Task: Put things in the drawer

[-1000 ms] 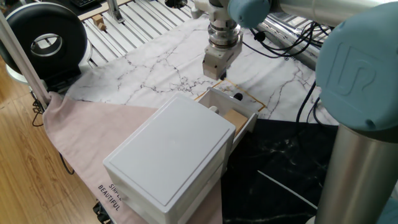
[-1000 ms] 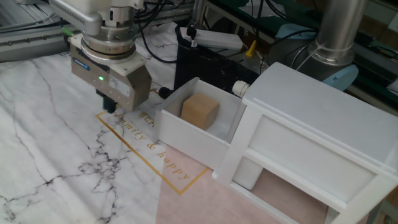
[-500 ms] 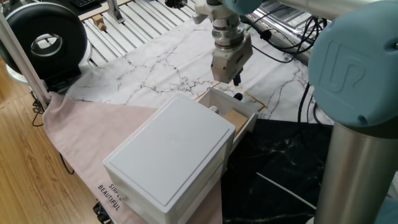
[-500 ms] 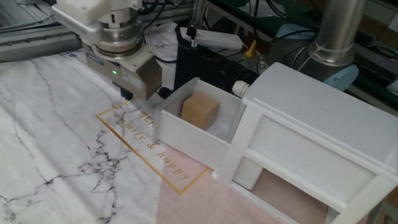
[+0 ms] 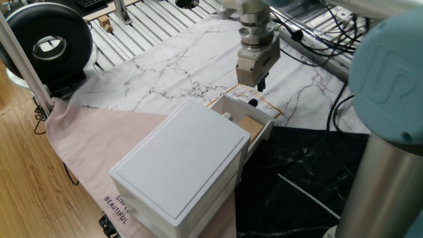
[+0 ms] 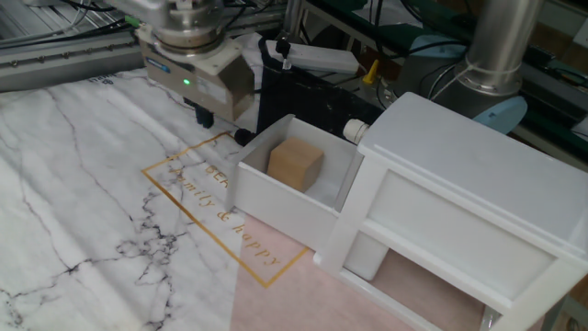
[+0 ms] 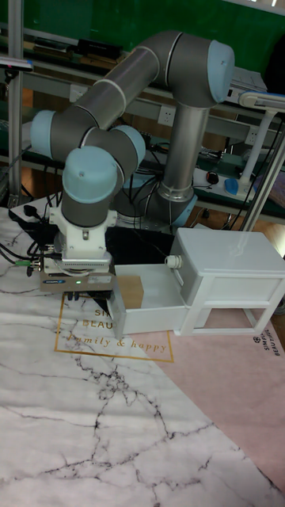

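Observation:
The light-brown wooden cube (image 6: 296,164) rests inside the drawer (image 6: 276,200), which stands pulled out of the white cabinet (image 6: 459,211). In the one fixed view the cube (image 5: 246,125) shows only as a tan patch in the drawer (image 5: 259,114). My gripper (image 6: 204,117) hangs over the marble table just beyond the drawer's front corner. Its dark fingers are together and hold nothing. From the tall fixed view, the gripper (image 7: 83,296) sits left of the cube (image 7: 131,291) and the drawer (image 7: 146,318).
Gold lettering (image 6: 207,202) is printed on the marble sheet in front of the drawer. A small black knob is fixed to the middle of the drawer's front. A pink cloth (image 5: 99,132) lies under the cabinet (image 5: 185,165). Cables and a black box (image 6: 303,87) stand behind.
My gripper has moved away over the marble, rightward in both fixed views, past the drawer's front corner. The cube and the drawer have not moved.

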Robot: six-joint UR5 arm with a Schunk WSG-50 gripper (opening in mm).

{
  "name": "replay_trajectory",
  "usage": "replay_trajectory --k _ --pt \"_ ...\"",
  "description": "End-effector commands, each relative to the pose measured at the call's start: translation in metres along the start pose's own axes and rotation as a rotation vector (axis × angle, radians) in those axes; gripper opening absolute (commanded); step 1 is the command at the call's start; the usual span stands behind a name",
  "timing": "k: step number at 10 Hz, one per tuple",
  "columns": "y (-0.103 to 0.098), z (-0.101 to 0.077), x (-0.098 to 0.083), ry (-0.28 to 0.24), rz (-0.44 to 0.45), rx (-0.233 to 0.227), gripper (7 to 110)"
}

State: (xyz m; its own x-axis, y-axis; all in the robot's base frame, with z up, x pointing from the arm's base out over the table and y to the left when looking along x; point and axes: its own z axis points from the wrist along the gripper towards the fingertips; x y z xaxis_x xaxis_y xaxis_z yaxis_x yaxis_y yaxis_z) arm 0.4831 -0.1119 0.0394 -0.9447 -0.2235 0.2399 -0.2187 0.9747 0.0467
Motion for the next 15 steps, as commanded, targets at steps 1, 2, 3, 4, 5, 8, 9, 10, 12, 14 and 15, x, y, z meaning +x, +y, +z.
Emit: replay_trajectory --k 1,2,3,4,5,8,9,10,12,14,15 --pt "0.018 0.013 -0.002 -0.052 0.002 -0.082 7" --pt "0.022 0.017 0.002 -0.042 -0.017 -0.108 7" --pt "0.026 0.020 0.006 -0.036 -0.024 -0.134 7" --pt "0.025 0.021 0.010 -0.028 -0.030 -0.140 7" --pt "0.028 0.026 0.010 -0.025 -0.035 -0.164 7" --pt "0.018 0.024 0.008 -0.044 -0.066 -0.160 7" --pt "0.020 0.022 0.005 -0.061 -0.069 -0.185 7" --pt "0.018 0.020 0.003 -0.072 -0.070 -0.193 7" --pt "0.037 0.009 0.000 -0.083 -0.047 -0.309 7" --pt "0.050 0.006 -0.002 -0.086 -0.037 -0.390 7" --pt "0.045 0.009 -0.002 -0.081 -0.037 -0.379 7"
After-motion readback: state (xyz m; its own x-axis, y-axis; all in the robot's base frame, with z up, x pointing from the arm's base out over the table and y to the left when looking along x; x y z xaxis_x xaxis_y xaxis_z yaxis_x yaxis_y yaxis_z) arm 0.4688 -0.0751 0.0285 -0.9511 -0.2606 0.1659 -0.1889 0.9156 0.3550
